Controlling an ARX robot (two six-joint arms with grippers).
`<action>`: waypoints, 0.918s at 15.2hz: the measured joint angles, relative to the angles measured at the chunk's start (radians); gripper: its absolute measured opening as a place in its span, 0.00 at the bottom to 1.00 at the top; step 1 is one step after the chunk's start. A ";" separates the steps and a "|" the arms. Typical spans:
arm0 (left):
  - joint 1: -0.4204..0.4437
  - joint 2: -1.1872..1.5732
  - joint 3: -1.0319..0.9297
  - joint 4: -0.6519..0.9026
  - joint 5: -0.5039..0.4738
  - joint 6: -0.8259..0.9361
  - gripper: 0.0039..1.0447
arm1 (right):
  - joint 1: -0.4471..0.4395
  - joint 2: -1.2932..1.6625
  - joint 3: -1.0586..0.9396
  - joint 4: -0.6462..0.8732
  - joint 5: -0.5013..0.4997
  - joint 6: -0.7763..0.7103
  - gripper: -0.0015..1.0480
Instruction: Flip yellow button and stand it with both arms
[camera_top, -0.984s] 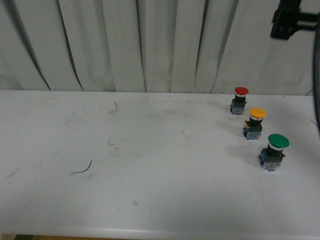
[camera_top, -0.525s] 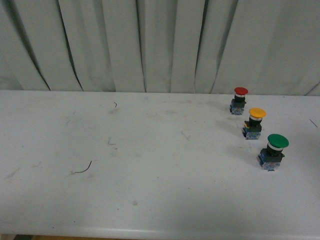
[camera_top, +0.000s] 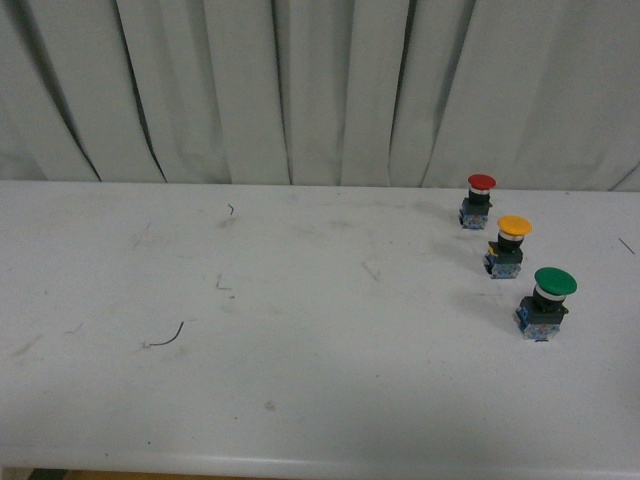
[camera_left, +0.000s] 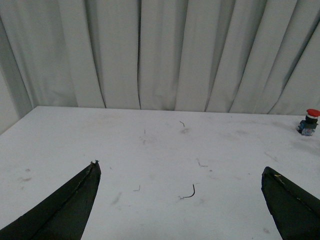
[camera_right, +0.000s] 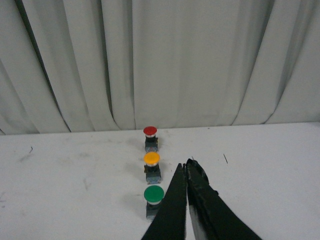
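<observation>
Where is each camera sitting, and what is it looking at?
Front view: on the robot's body, facing the table and curtain; no arm shows.
Left wrist view: on the left arm, behind its open left gripper, facing the table.
Right wrist view: on the right arm, behind its shut right gripper, facing the buttons.
Shared: the red button shows in all three; the yellow button and green button in front and right.

Yellow button (camera_top: 514, 227) cap: smooth plastic, slight sheen. Table (camera_top: 300, 400): matt white, scuffed. Curtain (camera_top: 300, 90): pleated cloth.
</observation>
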 joint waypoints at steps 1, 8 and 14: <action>0.000 0.000 0.000 0.000 0.000 0.000 0.94 | -0.016 -0.024 -0.036 0.001 -0.018 -0.004 0.02; 0.000 0.000 0.000 0.000 0.000 0.000 0.94 | -0.154 -0.211 -0.169 -0.048 -0.163 -0.003 0.02; 0.000 0.000 0.000 0.000 0.000 0.000 0.94 | -0.154 -0.349 -0.219 -0.136 -0.163 -0.004 0.02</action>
